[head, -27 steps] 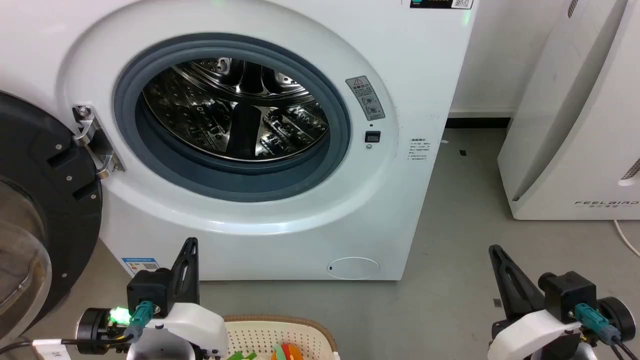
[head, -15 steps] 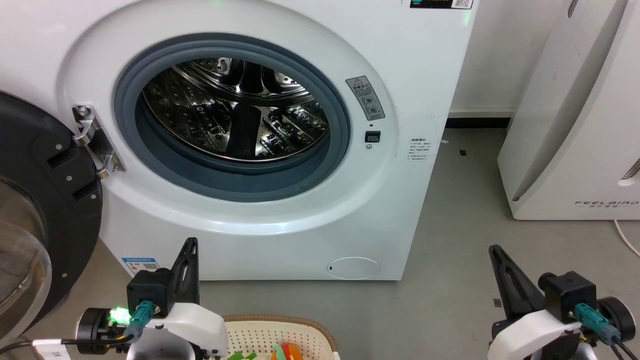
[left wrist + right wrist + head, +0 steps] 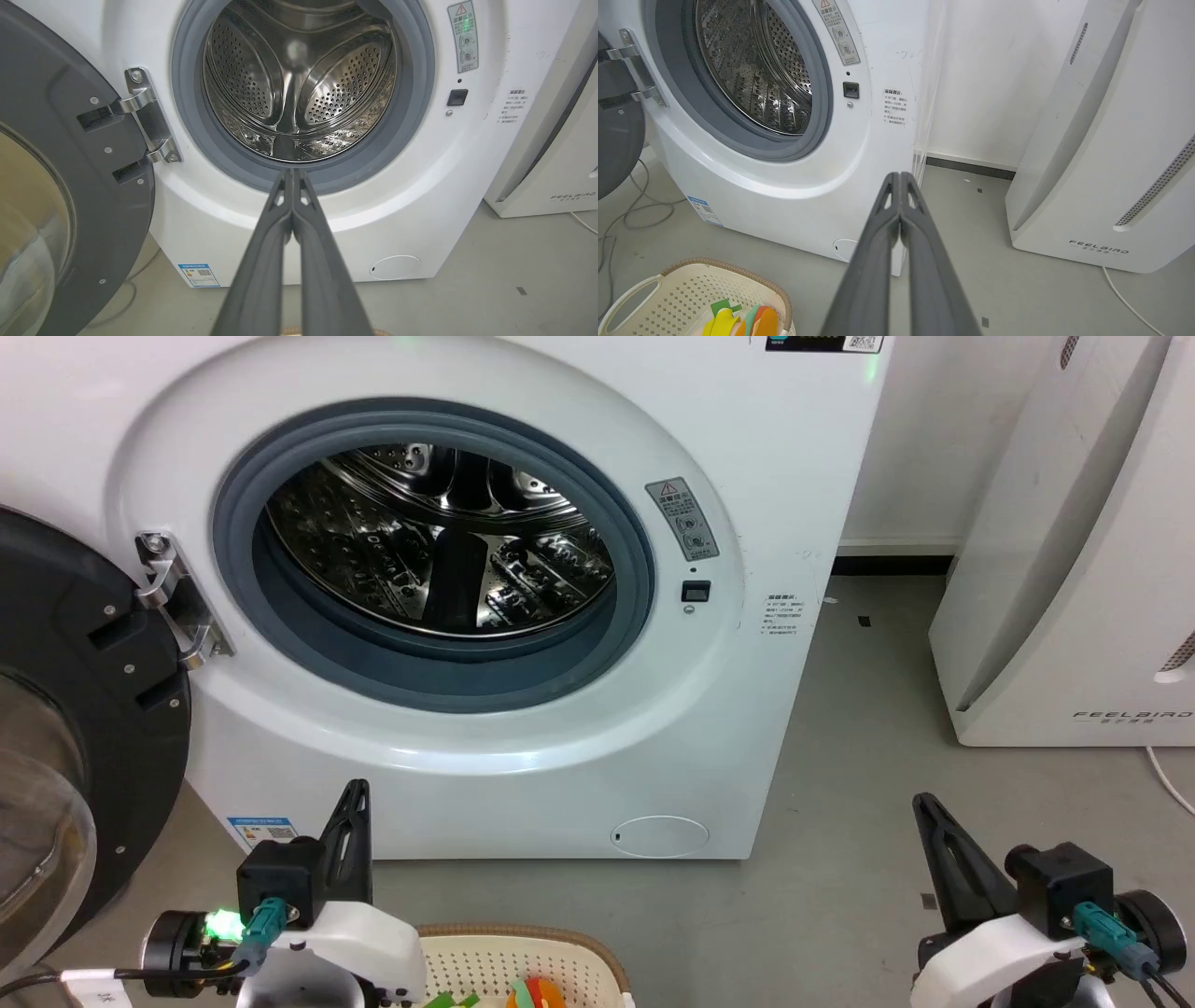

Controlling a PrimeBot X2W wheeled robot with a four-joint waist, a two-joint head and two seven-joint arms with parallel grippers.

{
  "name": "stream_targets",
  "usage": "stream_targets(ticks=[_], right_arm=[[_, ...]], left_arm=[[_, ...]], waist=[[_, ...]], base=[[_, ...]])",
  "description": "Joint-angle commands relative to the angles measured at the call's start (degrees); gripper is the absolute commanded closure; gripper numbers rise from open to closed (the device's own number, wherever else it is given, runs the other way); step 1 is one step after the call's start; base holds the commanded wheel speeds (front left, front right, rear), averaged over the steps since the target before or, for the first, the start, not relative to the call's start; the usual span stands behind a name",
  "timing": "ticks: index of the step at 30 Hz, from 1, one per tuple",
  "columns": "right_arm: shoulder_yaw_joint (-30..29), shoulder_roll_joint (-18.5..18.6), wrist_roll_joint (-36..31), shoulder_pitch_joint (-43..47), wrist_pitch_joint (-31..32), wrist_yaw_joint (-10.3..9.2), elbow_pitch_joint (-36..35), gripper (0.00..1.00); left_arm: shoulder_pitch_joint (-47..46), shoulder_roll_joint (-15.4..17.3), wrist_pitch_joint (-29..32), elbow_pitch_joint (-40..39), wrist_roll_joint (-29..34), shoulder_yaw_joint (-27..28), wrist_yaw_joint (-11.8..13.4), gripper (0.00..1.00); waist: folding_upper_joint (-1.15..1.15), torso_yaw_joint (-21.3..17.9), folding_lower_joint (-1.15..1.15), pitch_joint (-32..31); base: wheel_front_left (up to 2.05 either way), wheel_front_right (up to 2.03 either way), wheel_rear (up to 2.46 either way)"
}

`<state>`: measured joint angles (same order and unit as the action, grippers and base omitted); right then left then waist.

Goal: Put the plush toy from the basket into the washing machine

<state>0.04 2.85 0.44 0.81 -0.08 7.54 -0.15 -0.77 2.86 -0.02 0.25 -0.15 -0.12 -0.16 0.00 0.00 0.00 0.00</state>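
The white washing machine (image 3: pixel 775 476) stands ahead with its black-framed door (image 3: pixel 84 709) swung open to the left and its steel drum (image 3: pixel 439 541) bare inside. The cream basket (image 3: pixel 523 943) sits on the floor at the bottom edge, between my arms. Inside it lies the plush toy (image 3: pixel 747 319), orange with yellow and green parts, partly cut off. My left gripper (image 3: pixel 356 791) is shut and empty just left of the basket, fingers pointing at the machine (image 3: pixel 467 154). My right gripper (image 3: pixel 922 800) is shut and empty, well to the right over bare floor.
A white FEELBIRD appliance (image 3: pixel 1074 569) stands at the right against the wall. A gap of grey floor (image 3: pixel 859 728) lies between it and the machine. Loose cables (image 3: pixel 626 210) trail on the floor under the open door. A white cord (image 3: pixel 1125 298) runs beside the appliance.
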Motion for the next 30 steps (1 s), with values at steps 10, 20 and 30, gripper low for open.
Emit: stream_targets(ticks=[10, 20, 30], right_arm=[[-0.96, 0.00, 0.76, -0.02, -0.77, 0.00, -0.30, 0.00], [-2.29, 0.00, 2.30, -0.06, -1.96, -0.01, -1.11, 0.00], [-3.15, 0.01, 3.61, -0.58, -3.15, -0.01, -1.96, 0.00]], left_arm=[[-0.21, 0.00, -0.76, 0.42, -0.34, -0.39, 0.79, 0.00], [-0.58, 0.00, -1.95, 0.88, -0.80, -1.02, 1.82, 0.00], [-1.94, 0.00, -3.15, 4.51, -0.75, -2.08, 1.48, 0.00]], waist=[[0.00, -0.02, 0.00, 0.14], [0.00, -0.05, 0.00, 0.52], [0.00, -0.34, 0.00, 1.71]], base=[[0.00, 0.00, 0.00], [0.00, 0.00, 0.00], [0.00, 0.00, 0.00]])
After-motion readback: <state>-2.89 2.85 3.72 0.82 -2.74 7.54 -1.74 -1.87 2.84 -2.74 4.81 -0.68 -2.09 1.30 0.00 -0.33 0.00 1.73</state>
